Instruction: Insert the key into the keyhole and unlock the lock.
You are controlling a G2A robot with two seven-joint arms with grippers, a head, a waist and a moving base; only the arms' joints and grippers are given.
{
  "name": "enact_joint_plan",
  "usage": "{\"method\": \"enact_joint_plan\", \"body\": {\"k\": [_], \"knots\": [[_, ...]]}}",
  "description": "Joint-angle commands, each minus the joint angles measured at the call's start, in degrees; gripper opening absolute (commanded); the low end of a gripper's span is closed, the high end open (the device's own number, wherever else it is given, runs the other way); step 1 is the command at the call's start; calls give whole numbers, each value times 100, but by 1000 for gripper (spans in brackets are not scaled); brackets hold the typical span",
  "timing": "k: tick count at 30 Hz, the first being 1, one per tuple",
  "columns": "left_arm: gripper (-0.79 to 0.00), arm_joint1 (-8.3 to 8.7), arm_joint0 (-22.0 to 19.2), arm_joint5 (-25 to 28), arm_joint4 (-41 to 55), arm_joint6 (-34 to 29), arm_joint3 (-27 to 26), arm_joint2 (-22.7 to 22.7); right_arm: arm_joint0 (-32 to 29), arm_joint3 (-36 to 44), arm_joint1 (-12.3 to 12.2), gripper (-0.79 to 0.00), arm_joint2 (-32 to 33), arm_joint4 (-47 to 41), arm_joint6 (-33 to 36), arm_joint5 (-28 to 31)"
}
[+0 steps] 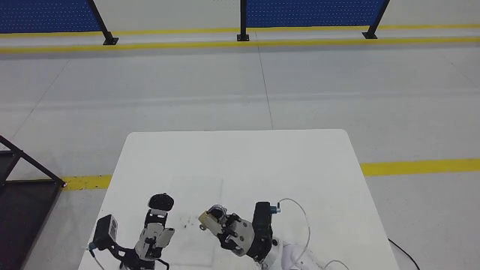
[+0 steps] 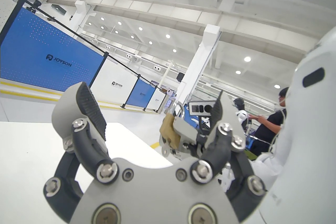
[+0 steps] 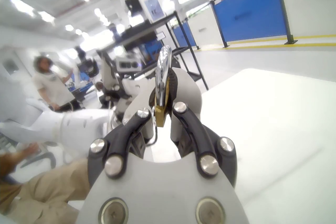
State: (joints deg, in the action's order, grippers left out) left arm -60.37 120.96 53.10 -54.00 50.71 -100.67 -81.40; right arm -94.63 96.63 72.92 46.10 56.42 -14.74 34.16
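Brass padlock point(image 3: 160, 108), shackle up, sits clamped in the right tool point(image 3: 164, 84) above the near edge of the white surface point(image 1: 300, 165); the left tool point(image 2: 152, 95) hangs beside it, jaws spread.

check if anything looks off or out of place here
Nothing spilled or broken. The right gripper is shut on the padlock; a key seems to hang from it, while the left gripper is open and empty.

Your left gripper point(image 2: 152, 101) is spread wide, nothing between the pads point(image 2: 90, 107). Your right gripper point(image 3: 165, 83) is clamped tight on the padlock point(image 3: 160, 107), held up. Arms sit side by side, grippers near each other but apart.
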Motion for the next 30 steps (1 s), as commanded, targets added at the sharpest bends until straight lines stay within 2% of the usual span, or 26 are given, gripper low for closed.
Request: {"method": "enact_joint_plan", "body": {"k": [1,3,6,10,14,23,24,26,27,29,30], "knots": [[0,36,106,-79,57,-192,29,-352,113,-172,26,-785,-101,-219,411,-103],[0,54,226,-197,55,-334,-2,-583,313,-368,79,-785,-231,-654,1052,-345],[0,57,379,-809,-259,-505,-26,-889,745,-716,202,-785,-502,-1447,2247,-858],[0,44,491,-1096,-413,-612,2,-989,1391,-1219,411,-785,-920,-1889,3349,-1587],[0,10,451,-1348,-551,-609,67,-887,1836,-1737,657,-785,-1302,-2220,3595,-1975],[0,10,451,-1348,-551,-609,67,-887,2539,-2940,1190,-785,-1805,-2745,3318,-2495],[0,10,451,-1348,-551,-609,67,-887,2591,-3041,1238,-720,-1848,-2777,3320,-2508],[0,10,451,-1348,-551,-609,67,-887,2673,-3212,1320,-483,-1904,-2816,3280,-2570],[0,10,451,-1348,-551,-609,67,-887,2701,-3273,1355,-403,-1927,-2821,3245,-2591],[0,10,451,-1348,-551,-609,67,-887,2746,-3379,1409,-31,-1977,-2794,3235,-2611],[0,10,451,-1348,-551,-609,67,-887,2757,-3408,1431,0,-2000,-2760,3222,-2635]]}}
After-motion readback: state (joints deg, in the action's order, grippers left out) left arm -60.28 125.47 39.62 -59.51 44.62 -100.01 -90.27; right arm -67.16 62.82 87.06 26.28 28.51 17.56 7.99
